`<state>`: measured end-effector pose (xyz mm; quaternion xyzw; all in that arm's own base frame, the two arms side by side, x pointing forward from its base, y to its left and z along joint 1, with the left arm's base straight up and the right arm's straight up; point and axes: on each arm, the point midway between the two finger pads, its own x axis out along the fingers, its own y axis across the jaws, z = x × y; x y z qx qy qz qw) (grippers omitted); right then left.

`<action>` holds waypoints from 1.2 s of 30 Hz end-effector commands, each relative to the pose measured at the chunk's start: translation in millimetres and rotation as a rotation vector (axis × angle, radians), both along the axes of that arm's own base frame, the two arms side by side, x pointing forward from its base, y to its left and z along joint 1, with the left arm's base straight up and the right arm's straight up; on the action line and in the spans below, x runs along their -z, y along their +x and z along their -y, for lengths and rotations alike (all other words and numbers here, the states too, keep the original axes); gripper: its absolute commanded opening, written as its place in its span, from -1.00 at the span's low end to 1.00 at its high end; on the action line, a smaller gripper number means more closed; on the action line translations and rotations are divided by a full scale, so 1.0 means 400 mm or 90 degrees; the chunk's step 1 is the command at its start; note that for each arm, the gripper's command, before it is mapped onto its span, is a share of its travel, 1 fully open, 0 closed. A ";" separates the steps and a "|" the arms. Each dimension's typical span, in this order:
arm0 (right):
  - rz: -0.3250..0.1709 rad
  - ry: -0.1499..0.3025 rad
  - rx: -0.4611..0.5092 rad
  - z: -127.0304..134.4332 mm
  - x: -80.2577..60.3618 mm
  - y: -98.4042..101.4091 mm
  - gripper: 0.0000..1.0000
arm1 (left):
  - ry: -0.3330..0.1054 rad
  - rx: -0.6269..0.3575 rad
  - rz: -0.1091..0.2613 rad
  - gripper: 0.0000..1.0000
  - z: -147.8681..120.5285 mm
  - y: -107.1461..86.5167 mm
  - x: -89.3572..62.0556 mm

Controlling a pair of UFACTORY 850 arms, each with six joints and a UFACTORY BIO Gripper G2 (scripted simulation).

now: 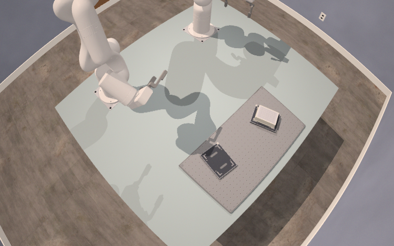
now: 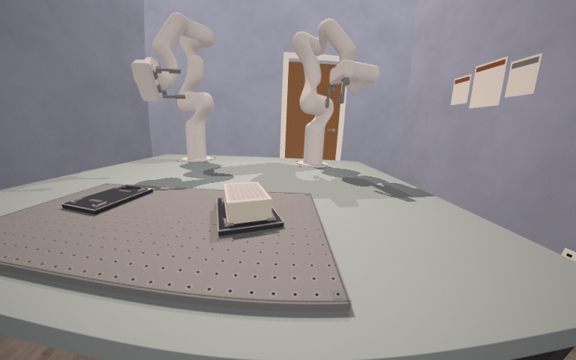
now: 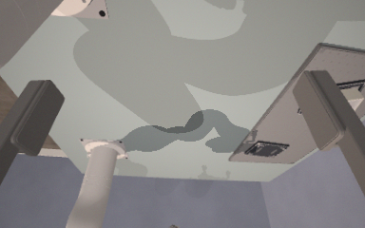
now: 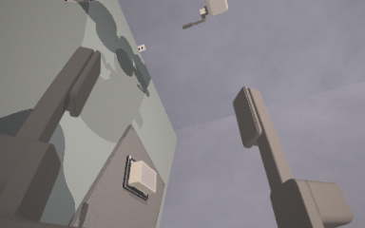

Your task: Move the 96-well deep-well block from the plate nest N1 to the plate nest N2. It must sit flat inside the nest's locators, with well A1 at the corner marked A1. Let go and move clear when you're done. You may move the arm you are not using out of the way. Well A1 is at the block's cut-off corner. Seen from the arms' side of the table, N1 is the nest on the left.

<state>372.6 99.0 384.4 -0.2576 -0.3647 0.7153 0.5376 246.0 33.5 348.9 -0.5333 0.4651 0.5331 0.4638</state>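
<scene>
Observe the 96-well deep-well block on nest N1, right of centre in the top view. Nest N2 lies bare, below and left of it. Your left gripper, at the top edge, is spread wide. Your right gripper, left of centre, has its fingers parted, nothing between them. Both are well apart from the block.
</scene>
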 end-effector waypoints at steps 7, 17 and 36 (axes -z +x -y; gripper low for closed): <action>-0.039 0.028 0.077 0.007 -0.015 0.093 -0.25 | 0.000 0.000 0.001 1.00 -0.001 0.001 -0.001; -0.089 0.067 0.178 0.021 -0.025 0.191 -0.25 | 0.000 0.000 0.001 1.00 -0.001 0.001 -0.001; -0.179 0.142 0.363 0.062 -0.029 0.369 -0.25 | 0.000 0.000 0.001 1.00 -0.001 0.001 -0.001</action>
